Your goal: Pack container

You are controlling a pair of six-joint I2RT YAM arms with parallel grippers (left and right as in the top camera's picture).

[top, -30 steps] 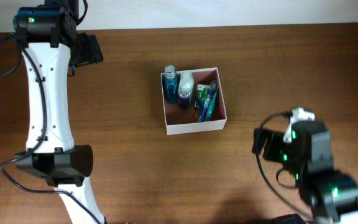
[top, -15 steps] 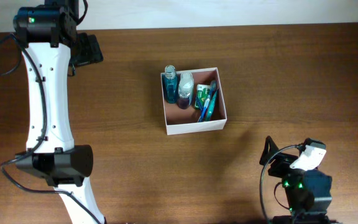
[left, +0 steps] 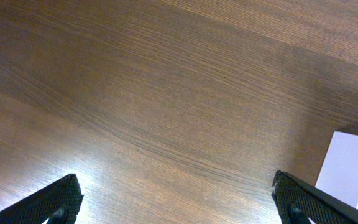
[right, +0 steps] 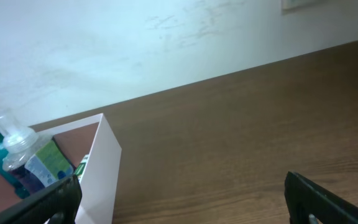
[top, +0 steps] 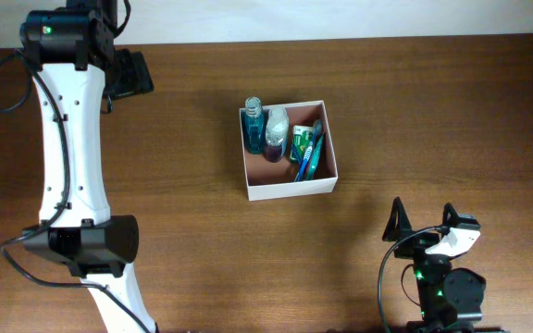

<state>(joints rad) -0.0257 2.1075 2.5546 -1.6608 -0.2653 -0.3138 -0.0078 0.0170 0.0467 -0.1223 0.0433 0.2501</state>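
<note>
The container [top: 291,190], a square white-walled box with a reddish-brown inside, stands mid-table. It holds a blue bottle [top: 253,123], a clear bottle with purple liquid [top: 275,132], a green packet [top: 301,141] and a blue toothbrush [top: 310,153]. My left gripper [top: 132,74] is far off at the back left, open and empty [left: 179,205], with the container's white wall [left: 350,165] at its right edge. My right gripper [top: 422,222] is open and empty [right: 185,205] near the front right. It faces the back wall over bare table, with the container off to its left.
The left arm's white links [top: 72,157] run down the left side of the brown wooden table [top: 433,111]. The right arm's base [top: 447,291] sits at the front edge. A pale wall [right: 166,37] stands behind the table.
My right arm has drawn back toward the front edge and folded down, its open gripper now pointing toward the back wall, right of the container. The left arm and the container's contents have not moved.
</note>
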